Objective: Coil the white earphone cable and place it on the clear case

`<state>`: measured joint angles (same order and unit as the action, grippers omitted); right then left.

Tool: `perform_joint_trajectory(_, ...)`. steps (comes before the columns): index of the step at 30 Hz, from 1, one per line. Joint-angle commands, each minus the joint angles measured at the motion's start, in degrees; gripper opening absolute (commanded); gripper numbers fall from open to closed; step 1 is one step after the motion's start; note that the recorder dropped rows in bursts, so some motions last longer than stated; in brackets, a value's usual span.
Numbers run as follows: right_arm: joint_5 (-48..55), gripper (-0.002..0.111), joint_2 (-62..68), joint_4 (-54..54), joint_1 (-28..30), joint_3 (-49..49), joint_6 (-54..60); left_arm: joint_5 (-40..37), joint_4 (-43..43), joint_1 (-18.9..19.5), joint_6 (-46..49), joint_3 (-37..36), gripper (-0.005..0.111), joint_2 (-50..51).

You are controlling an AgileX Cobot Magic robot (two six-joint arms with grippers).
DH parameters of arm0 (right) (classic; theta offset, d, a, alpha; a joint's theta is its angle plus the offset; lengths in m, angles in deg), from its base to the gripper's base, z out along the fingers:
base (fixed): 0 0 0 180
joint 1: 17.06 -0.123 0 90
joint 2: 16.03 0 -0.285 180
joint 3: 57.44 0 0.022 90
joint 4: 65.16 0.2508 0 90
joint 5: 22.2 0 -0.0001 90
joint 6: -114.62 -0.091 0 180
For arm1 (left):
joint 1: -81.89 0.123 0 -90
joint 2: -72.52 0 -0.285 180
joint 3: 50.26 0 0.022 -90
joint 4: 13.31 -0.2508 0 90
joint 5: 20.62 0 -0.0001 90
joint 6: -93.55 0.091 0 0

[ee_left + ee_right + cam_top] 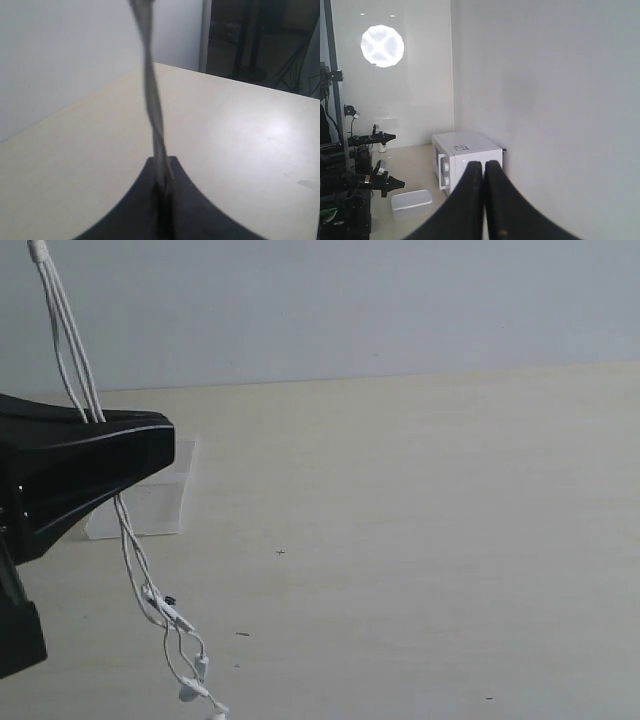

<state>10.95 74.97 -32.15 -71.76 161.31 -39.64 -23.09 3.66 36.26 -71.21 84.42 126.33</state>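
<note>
Jaws of the left tool (pixel 163 186) are pressed together on the white earphone cable (pixel 152 100), which rises out of the pinch as a twisted bundle of strands. In the exterior view the bundle runs up past the top edge on the left. Below the tool it hangs in loose loops, with the earbuds (pixel 192 690) dangling lowest, near the bottom edge. Whether they touch the surface (pixel 420 540) I cannot tell.

The clear case (pixel 150 502) lies on the surface just behind the left tool, partly hidden by it, close to the far edge where the pale wall (pixel 350 300) begins. The hanging strands cross in front of the case's near corner. To the right of the cable the surface shows only a few dark specks.

The right tool (pixel 484 166) does not appear in the exterior view. Its own camera shows the two fingers closed against each other with the cable's upper end between them, pointed along a blank wall. Below it stand a white microwave-like box (pixel 465 160) and a translucent lidded container (pixel 411 202).
</note>
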Motion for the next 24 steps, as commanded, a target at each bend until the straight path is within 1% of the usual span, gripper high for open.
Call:
perform_joint_trajectory(1, -2.06, 0.0, -1.47, 0.07, 0.08, 0.36, -0.36, 0.45, 0.34, -0.26, -0.46, 0.49, 0.0, 0.05)
perform_joint_trajectory(11, -2.06, 0.0, -2.62, -0.07, 0.08, 0.36, -0.36, -1.9, -0.55, -0.26, -0.46, 0.49, 0.0, 0.05)
perform_joint_trajectory(17, -1.66, 0.0, -3.39, -0.94, 0.08, 0.36, -0.36, -2.01, -1.35, -0.26, -0.46, 0.49, 0.0, 0.05)
perform_joint_trajectory(19, -1.29, 0.0, -3.8, -4.41, 0.08, 0.36, -1.96, -2.12, -1.35, -0.16, -0.46, 0.49, 0.0, -0.06)
perform_joint_trajectory(22, 0.24, 0.0, -4.04, -12.82, 0.08, 0.36, -8.74, -2.43, -1.35, -0.07, -0.46, 0.49, 0.0, -0.06)
perform_joint_trajectory(24, 1.64, 0.0, -4.04, -15.26, 0.08, 0.36, -10.38, -2.43, -1.35, -0.07, -0.46, 0.49, 0.0, -0.06)
